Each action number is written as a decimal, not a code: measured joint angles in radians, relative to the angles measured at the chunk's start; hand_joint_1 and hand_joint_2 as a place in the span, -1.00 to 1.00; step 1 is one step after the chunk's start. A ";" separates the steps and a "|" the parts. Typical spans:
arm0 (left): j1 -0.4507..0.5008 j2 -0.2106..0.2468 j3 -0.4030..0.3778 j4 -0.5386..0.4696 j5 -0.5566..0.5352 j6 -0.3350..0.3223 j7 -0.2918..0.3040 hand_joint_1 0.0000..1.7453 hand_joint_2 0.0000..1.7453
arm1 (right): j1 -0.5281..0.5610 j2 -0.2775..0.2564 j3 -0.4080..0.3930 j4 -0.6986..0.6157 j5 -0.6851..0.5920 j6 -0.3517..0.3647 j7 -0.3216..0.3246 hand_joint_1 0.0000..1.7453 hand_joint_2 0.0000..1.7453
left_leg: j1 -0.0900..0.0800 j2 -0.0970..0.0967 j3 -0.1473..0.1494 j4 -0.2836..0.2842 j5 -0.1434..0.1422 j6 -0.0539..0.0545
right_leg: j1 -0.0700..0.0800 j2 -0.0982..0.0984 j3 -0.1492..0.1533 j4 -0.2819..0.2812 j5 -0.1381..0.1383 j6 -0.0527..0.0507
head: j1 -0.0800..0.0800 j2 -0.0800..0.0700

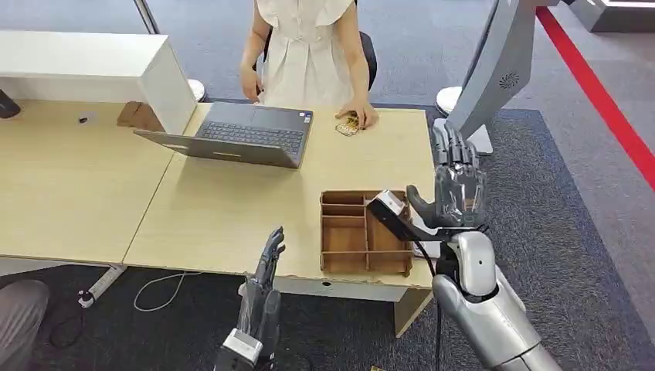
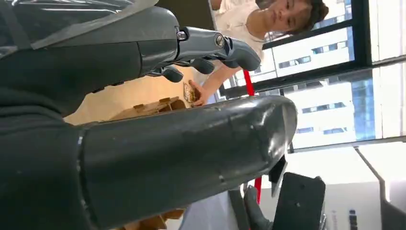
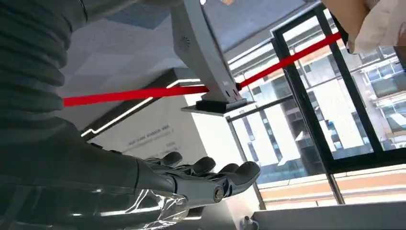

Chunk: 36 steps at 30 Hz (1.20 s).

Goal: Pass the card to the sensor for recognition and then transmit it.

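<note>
Left robot hand (image 1: pixel 266 263) hangs at the near worktop (image 1: pixel 224 209) edge, fingers straight, holding nothing. The card (image 1: pixel 347 125) lies at the far edge under a person's hand (image 1: pixel 361 114). Right robot hand (image 1: pixel 457 185) is raised beside the wooden tray (image 1: pixel 363 232), fingers spread and empty. Recommended: reach over the tray, keep fingers apart, close only once the card is offered.

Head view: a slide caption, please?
Right hand raised open beside the wooden tray; a person holds the card.

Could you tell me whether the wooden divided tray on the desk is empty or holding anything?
Empty, as far as visible: the wooden tray's visible compartments show bare bottoms; the right hand hides its right side.
</note>
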State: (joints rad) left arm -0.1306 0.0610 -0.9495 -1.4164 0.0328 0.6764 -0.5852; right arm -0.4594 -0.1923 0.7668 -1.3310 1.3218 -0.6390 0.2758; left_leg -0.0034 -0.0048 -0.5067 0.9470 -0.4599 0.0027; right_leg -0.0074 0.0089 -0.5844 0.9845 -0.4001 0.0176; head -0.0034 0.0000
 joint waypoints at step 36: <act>0.061 -0.007 0.078 -0.027 -0.027 0.000 0.003 -1.00 -1.00 | -0.013 0.093 0.140 0.174 -0.106 0.040 -0.158 -1.00 1.00 | 0.000 0.000 0.000 0.000 0.000 0.000 | 0.000 0.000 0.000 0.000 0.000 0.000 | 0.000 0.000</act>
State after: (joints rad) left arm -0.0699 0.0538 -0.8717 -1.4439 0.0053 0.6764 -0.5821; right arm -0.4723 -0.0988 0.9067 -1.1570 1.2157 -0.5986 0.1175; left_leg -0.0032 -0.0049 -0.5069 0.9469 -0.4599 0.0027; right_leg -0.0073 0.0087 -0.5845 0.9847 -0.4001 0.0176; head -0.0034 0.0000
